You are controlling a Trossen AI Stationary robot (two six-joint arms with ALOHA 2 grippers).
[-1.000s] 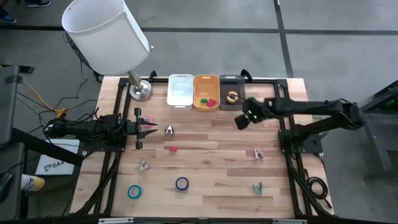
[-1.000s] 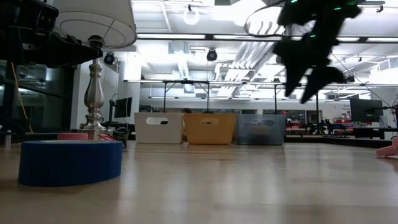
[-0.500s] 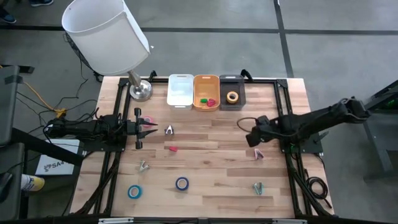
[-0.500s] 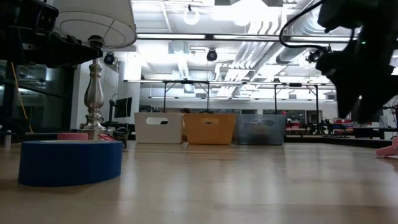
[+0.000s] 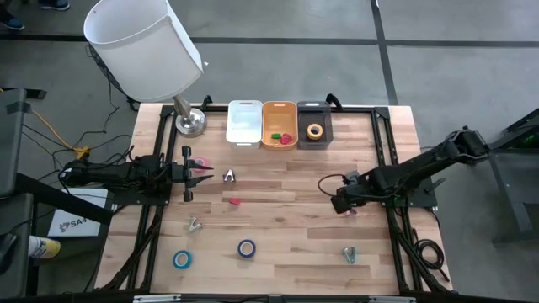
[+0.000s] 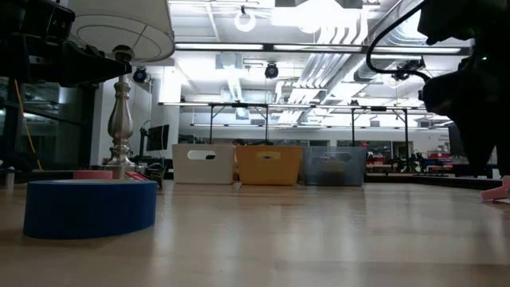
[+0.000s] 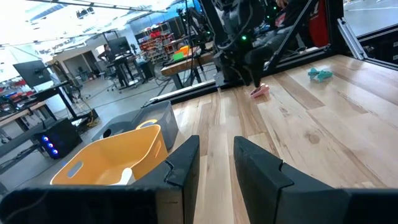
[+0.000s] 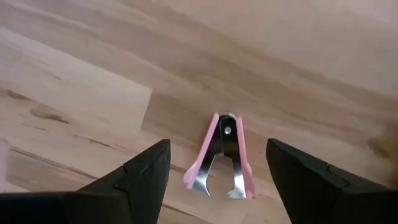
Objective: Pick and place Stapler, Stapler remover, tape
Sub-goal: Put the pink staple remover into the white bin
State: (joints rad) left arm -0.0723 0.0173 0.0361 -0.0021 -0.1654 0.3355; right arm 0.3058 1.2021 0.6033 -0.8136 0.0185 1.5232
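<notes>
The right gripper [image 8: 217, 177] hangs low over the pink staple remover [image 8: 222, 157], jaws spread wide to either side of it — not touching. The remover lies on the table [image 5: 286, 219] toward three o'clock. The left gripper [image 5: 192, 172] waits at nine o'clock, fingers slightly apart.

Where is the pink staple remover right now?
The pink staple remover lies flat on the wooden table, on its right side, directly under the open right gripper; a teal staple remover lies nearby.
</notes>
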